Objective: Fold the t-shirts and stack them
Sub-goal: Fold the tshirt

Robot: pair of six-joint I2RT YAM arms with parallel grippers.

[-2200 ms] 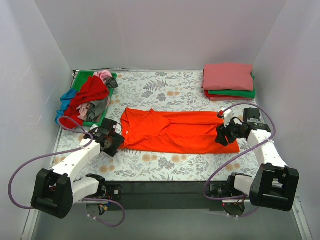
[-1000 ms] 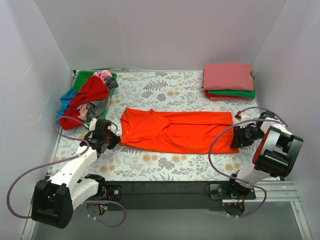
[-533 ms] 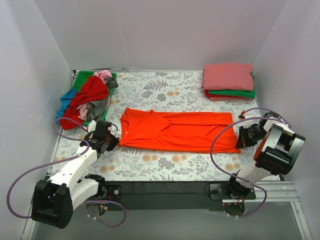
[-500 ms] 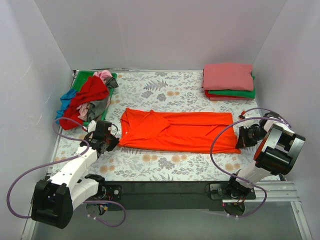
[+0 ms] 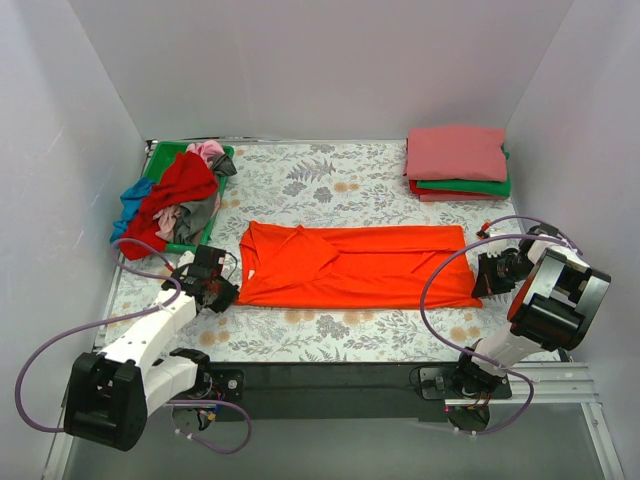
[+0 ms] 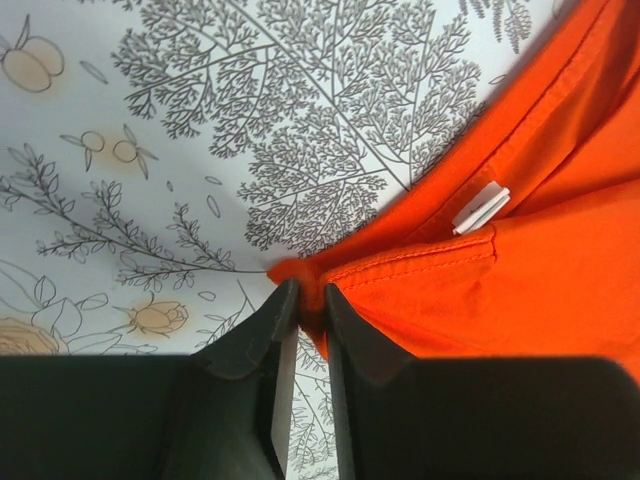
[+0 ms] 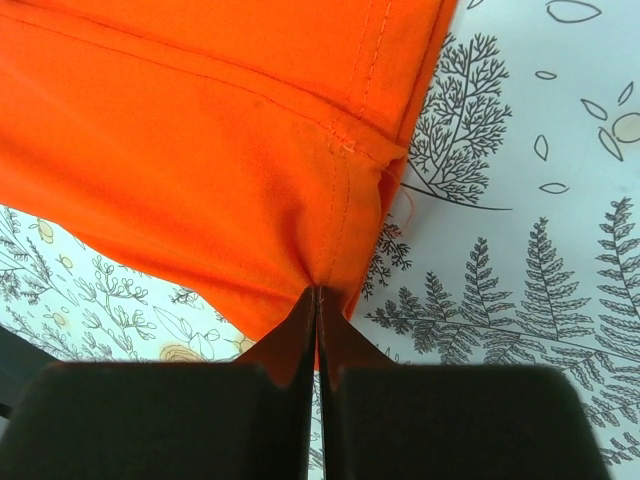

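L gripper (image 6: 300,300) easing open on orange-red t-shirt (image 5: 350,265) at collar-end corner; R gripper (image 7: 317,295) clamped on its hem corner; folded stack (image 5: 457,160) beyond shirt's hem end

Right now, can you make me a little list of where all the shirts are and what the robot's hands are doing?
orange t-shirt: flat in a long strip across the floral table cloth
left gripper: easing open on its collar-end corner
right gripper: shut on its hem-end corner
folded stack: far right corner, pink on top
loose pile: far left, red, blue, grey, pink, unfolded
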